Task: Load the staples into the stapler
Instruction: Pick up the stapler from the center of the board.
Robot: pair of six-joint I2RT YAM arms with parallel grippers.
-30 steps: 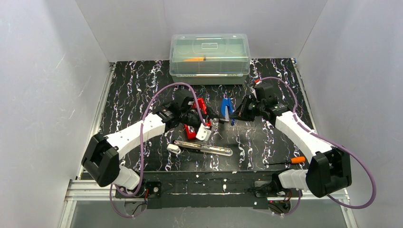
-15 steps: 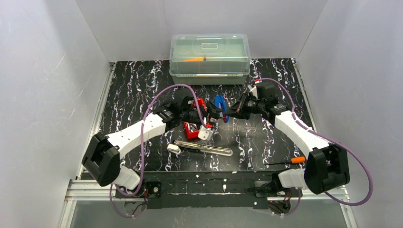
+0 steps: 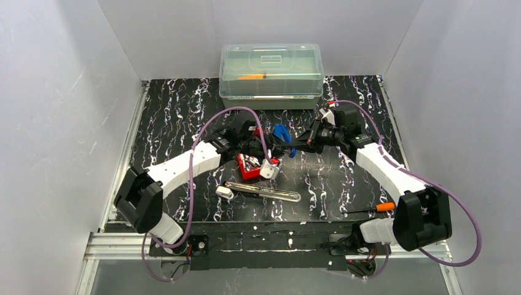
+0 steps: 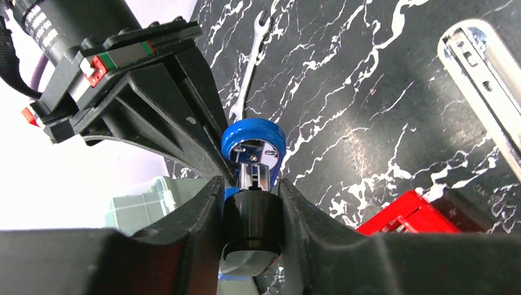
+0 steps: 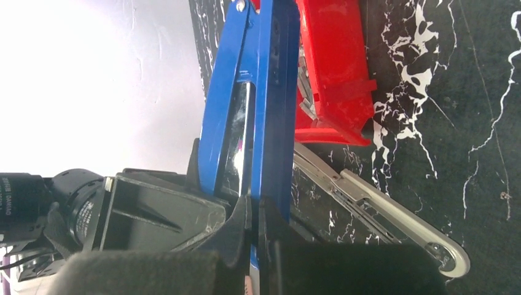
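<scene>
A blue stapler point(image 3: 282, 133) is held in the air between both grippers, above the mat. My left gripper point(image 3: 276, 148) is shut on its black rear end point(image 4: 252, 224), with the blue and chrome body point(image 4: 253, 138) pointing away. My right gripper point(image 3: 295, 145) is shut on a thin blue plate of the stapler point(image 5: 273, 92). My left gripper point(image 4: 252, 184) and right gripper point(image 5: 255, 206) face each other closely. The staples point(image 3: 250, 162) show as silvery strips in an open red box point(image 3: 246, 172) just below the stapler.
A long grey metal stapler point(image 3: 264, 192) lies open in front of the red box point(image 5: 332, 67). A white part of my left wrist shows by the box. A clear plastic bin point(image 3: 271, 74) stands at the back. An orange-handled screwdriver point(image 3: 376, 209) lies front right. A wrench point(image 4: 249, 67) lies on the mat.
My right gripper carried the blue stapler left and tilted it. My left gripper swung right from the red box and closed on the stapler's black end.
</scene>
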